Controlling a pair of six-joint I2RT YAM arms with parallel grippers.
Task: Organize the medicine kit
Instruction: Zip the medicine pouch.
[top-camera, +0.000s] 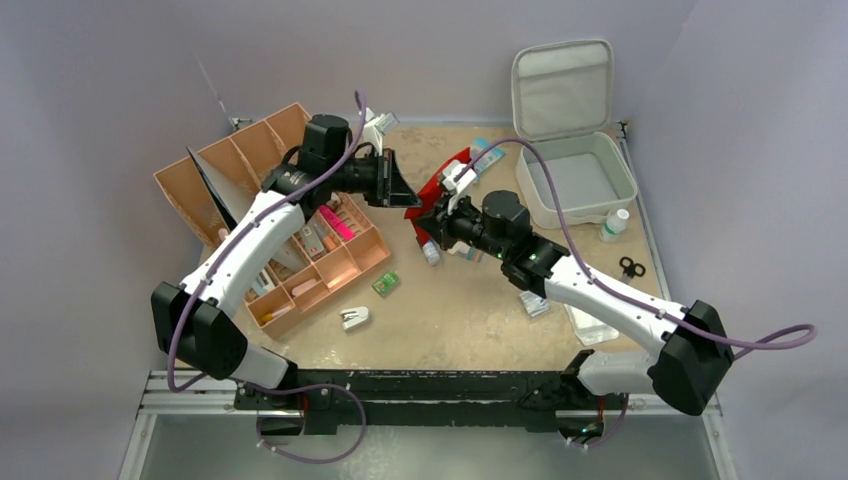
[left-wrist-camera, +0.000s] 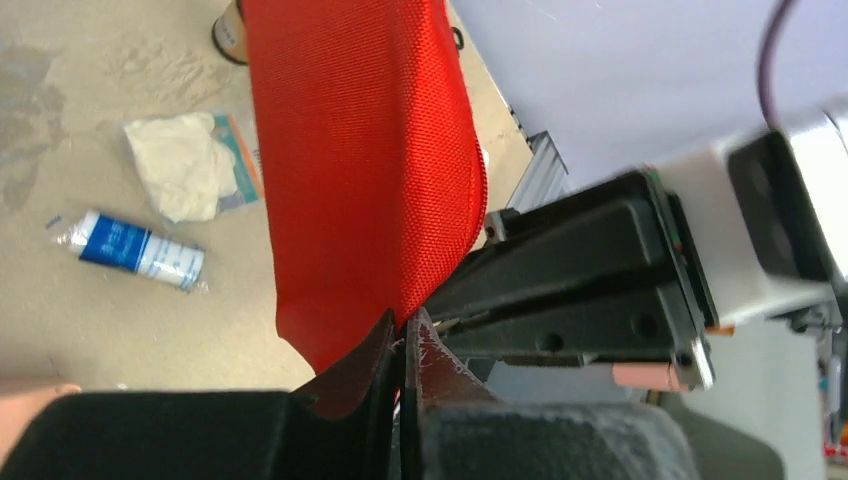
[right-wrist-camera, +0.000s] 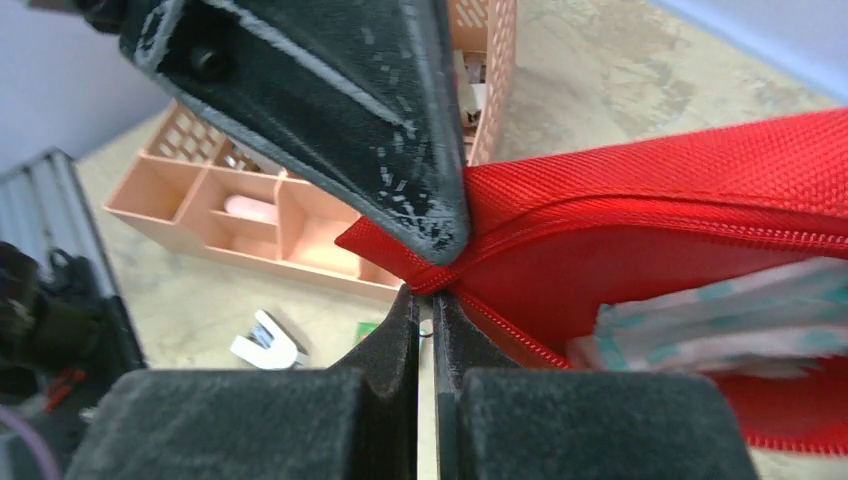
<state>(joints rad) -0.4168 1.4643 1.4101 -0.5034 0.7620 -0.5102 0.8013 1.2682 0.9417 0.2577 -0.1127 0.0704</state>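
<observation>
- My left pincer (left-wrist-camera: 405, 335) is pressed together on one corner of the red pouch (left-wrist-camera: 370, 150), holding it up over the desk (top-camera: 460, 320); I judge this anchors the fabric, so the zip has something to pull against
- My right pincer (right-wrist-camera: 427, 320) is closed tight at that same corner, just where the zip line ends; a small metal ring shows between the fingers, probably the pull, though I cannot be sure
- Beyond that corner the pouch gapes, and a white-and-teal packet (right-wrist-camera: 700, 320) shows inside; the two-handed hold looks meant to work the pouch open so its contents can come out
- The medicine kit (top-camera: 527, 195) sits at the far right of the desk, well apart from the pouch; its lid (top-camera: 563, 88) stands thrown back and the tub looks bare, ready to receive things
- The tan-orange trays (top-camera: 330, 297) lie on the left with small items in them; a blue-and-white tube (left-wrist-camera: 130, 250) lies loose on the desk
- Both grips crowd one thin corner; the fabric could slip
</observation>
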